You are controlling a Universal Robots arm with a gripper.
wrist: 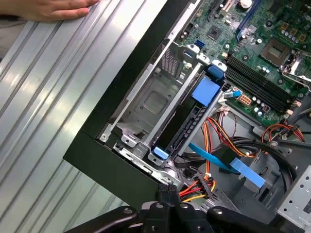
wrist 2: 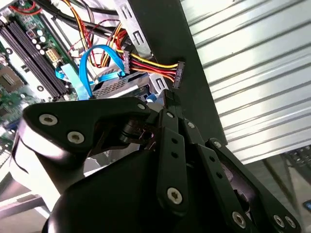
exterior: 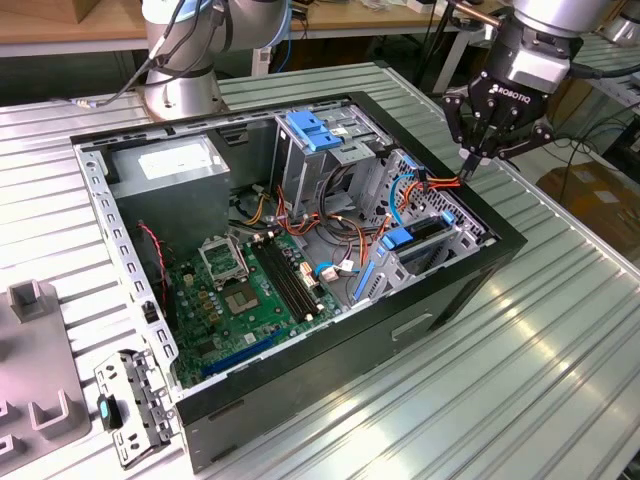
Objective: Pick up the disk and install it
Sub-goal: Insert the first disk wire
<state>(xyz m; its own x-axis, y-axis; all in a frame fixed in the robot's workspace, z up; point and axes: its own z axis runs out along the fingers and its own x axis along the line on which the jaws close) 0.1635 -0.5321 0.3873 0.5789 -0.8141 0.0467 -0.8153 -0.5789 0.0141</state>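
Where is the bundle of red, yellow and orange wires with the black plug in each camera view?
Exterior view: the red, yellow and orange wire bundle with black plug reaches the black computer case rim on the exterior view's right, below the gripper.
Second wrist view: its plug lies over that rim, just past the gripper.
First wrist view: it emerges beside the gripper.
Shared landmark: the rim.

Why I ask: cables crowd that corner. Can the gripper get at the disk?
Probably yes. The gripper hangs close by the disk, which sits uncovered in its bay. The cables seem to run beside it, not across.
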